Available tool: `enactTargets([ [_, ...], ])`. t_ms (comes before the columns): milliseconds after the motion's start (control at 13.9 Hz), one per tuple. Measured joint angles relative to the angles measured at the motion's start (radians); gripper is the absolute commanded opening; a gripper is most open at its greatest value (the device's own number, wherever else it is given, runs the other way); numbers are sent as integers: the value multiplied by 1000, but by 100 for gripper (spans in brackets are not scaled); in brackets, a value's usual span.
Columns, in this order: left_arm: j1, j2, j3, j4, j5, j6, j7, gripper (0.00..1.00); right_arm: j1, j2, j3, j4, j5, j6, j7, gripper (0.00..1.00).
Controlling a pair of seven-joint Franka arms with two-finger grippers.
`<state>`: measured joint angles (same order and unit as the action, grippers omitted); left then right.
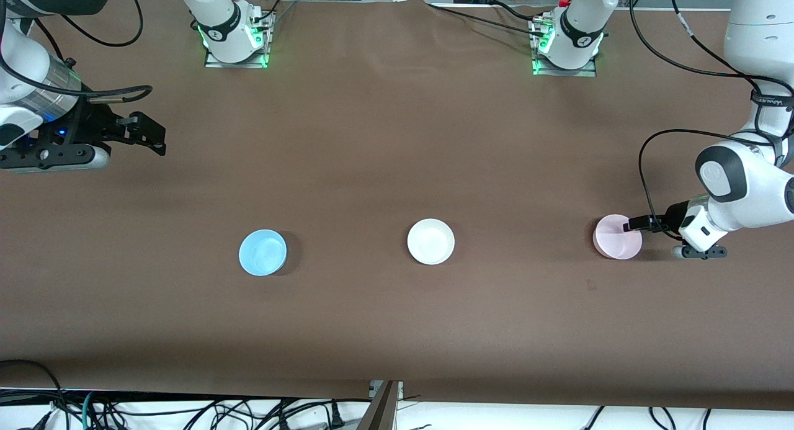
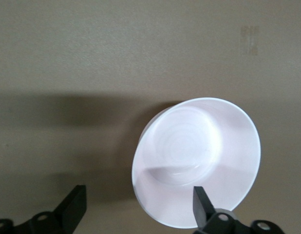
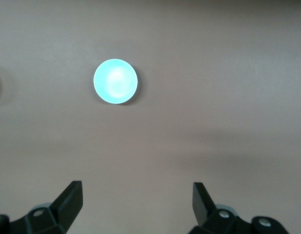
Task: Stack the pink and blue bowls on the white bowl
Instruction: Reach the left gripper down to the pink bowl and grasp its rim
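Three bowls stand in a row on the brown table. The light blue bowl (image 1: pixel 262 252) is toward the right arm's end, the white bowl (image 1: pixel 430 241) is in the middle, and the pale pink bowl (image 1: pixel 617 236) is toward the left arm's end. My left gripper (image 1: pixel 631 225) is open at the pink bowl (image 2: pixel 197 161). In the left wrist view (image 2: pixel 138 207) one finger is over the bowl's inside and the other is outside, with the rim between them. My right gripper (image 1: pixel 146 135) is open and empty, up over the table at its own end. Its wrist view (image 3: pixel 136 202) shows the blue bowl (image 3: pixel 115 81) well off.
The brown table cover (image 1: pixel 397 138) is bare around the bowls. The arm bases (image 1: pixel 236 39) stand along the edge farthest from the front camera. Cables hang past the table edge nearest that camera (image 1: pixel 186 411).
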<state>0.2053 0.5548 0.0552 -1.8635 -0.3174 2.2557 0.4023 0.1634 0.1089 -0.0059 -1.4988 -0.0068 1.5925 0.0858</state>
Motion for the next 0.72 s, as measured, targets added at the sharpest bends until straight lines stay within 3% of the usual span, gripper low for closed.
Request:
enactTargets([
  [144,-1,2,0,-6,0,31,3,79,0,0,0,0,0,0,0,100],
  [359,-3,10,-2,-12,0,63,3,66,0,0,-1,0,0,0,0,100],
  [574,-5,17,-2,-13,-23,67,5,28,0,0,-1,0,0,0,0,100],
  [718,-7,18,-3,-13,-31,69,5,8,0,0,-1,0,0,0,0,100],
])
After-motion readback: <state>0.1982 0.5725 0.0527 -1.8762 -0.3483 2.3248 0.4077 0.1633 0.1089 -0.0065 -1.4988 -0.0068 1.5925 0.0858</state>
